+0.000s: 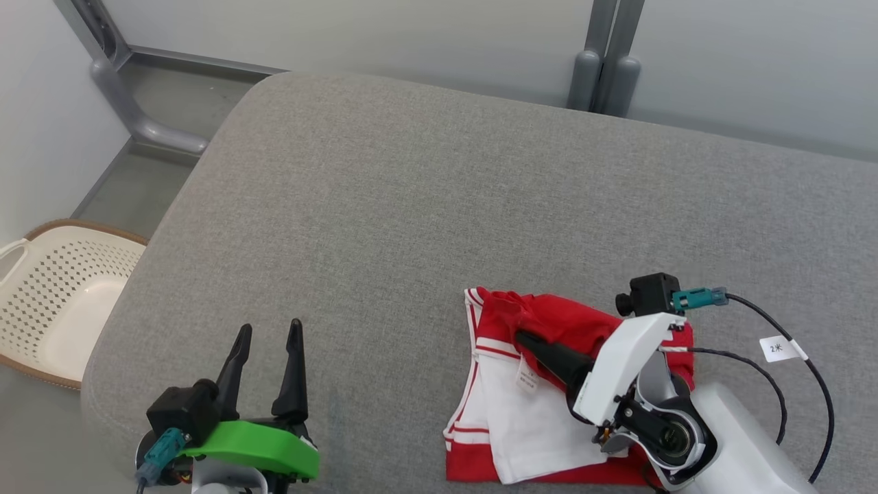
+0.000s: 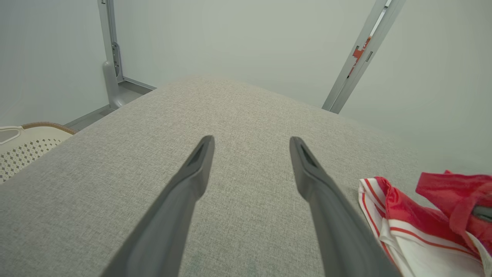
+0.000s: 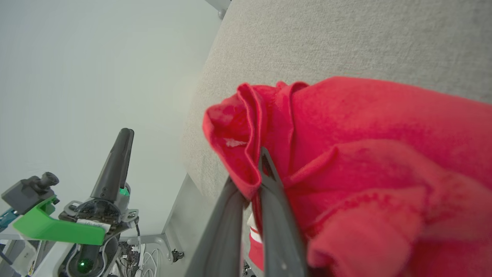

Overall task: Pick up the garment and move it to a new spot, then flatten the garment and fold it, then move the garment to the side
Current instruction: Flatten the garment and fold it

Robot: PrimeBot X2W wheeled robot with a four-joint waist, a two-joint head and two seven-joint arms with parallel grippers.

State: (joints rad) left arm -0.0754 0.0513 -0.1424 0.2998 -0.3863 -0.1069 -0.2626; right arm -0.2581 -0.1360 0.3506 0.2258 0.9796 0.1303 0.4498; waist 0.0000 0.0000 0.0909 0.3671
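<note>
On the grey fabric cushion (image 1: 411, 206), my right gripper (image 1: 525, 337) pinches the red-and-white cloth garment (image 1: 535, 432). My left gripper (image 1: 269, 328) gapes wide

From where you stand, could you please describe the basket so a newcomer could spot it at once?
Find the big grey padded table. Off its left edge, down on the floor, sits the basket. It alone is cream plastic, perforated, with a brown rim.
</note>
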